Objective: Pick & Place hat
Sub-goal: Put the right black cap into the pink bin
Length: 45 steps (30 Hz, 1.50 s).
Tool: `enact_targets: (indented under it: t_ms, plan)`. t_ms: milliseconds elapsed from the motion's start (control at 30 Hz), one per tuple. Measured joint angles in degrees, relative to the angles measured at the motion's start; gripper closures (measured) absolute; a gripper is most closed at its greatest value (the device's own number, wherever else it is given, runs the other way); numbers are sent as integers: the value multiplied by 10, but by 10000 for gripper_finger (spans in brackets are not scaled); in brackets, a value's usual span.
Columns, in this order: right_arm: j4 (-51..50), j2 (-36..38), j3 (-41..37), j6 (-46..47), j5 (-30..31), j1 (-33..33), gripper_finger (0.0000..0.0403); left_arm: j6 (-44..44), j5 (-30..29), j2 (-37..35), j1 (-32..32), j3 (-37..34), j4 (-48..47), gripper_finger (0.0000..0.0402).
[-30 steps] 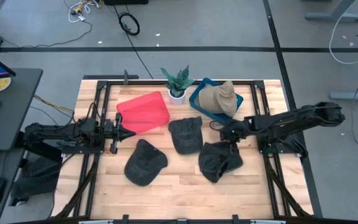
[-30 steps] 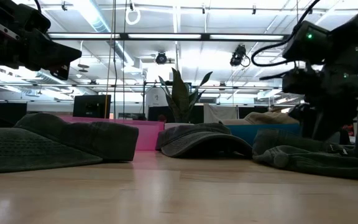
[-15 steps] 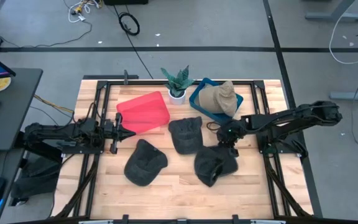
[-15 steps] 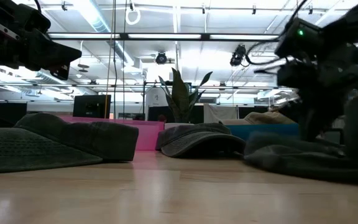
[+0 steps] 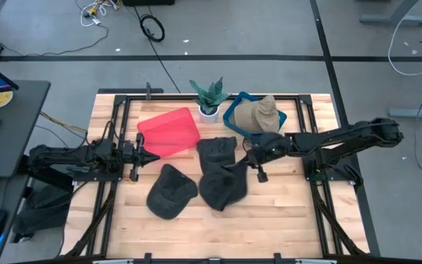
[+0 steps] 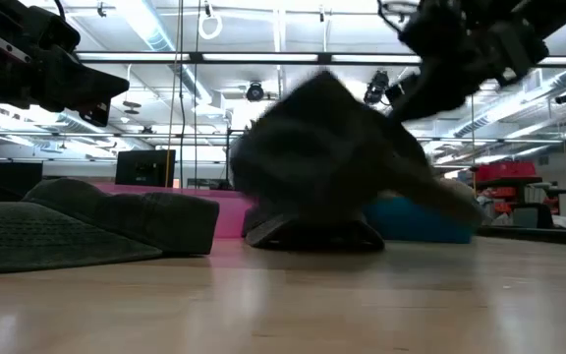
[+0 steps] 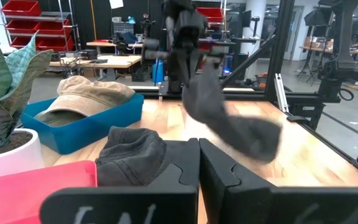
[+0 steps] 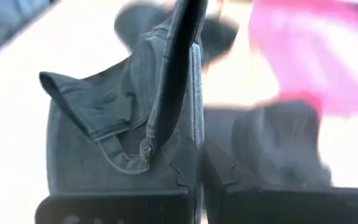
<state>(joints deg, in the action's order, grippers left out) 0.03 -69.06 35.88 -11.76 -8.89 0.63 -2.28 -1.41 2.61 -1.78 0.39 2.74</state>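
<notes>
Nearest the table's front edge in the high view: a dark hat (image 5: 171, 191) flat on the wood, front-left of centre. Just beside it, to its right, hangs the carried dark hat (image 5: 223, 185), pinched by the right gripper (image 5: 249, 163), fingers clamped on a fold of fabric; hat droops off the table, smeared w/ motion in the low view (image 6: 332, 147), its lower end close to the first hat. Right wrist view shows the cloth (image 8: 129, 124) squeezed betw. the two fingers. Right arm reaches in from the right side, across mid-table.

Behind the carried hat: a third dark hat (image 5: 217, 150) lying flat at centre, partly overlapped by it. Left of that, the pink bin (image 5: 169, 132).

Left gripper (image 5: 139, 155) waits at the table's left, by the pink bin; fingers pressed together, holding nothing.

Farthest back: potted plant (image 5: 209, 97), & a blue bin (image 5: 234, 119) w/ a tan hat (image 5: 258, 116) inside.
</notes>
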Motion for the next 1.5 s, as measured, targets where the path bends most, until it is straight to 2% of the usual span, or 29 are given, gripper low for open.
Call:
enact_targets:
  t_ms: [200, 267, 400, 600, 700, 1267, 1500]
  plan:
    - [183, 9, 0, 41, 4, -1, 402, 0, 0, 0, 0, 0, 0, 399]
    - [254, 14, -5, 60, -15, 0, 402, 0, 0, 0, 0, 0, 0, 399]
    - [440, 16, -35, 117, -56, 0, 403, 0, 0, 0, 0, 0, 0, 399]
    - [727, 16, -100, 215, -41, -1, 403, 0, 0, 0, 0, 0, 0, 399]
    - [817, 16, -122, 248, -40, 0, 403, 0, 0, 0, 0, 0, 0, 399]
    - [826, 15, -137, 262, -40, -1, 401, 0, 0, 0, 0, 0, 27, 399]
    - [823, 15, -137, 263, -35, -1, 401, -1, 0, 0, 0, 0, 114, 399]
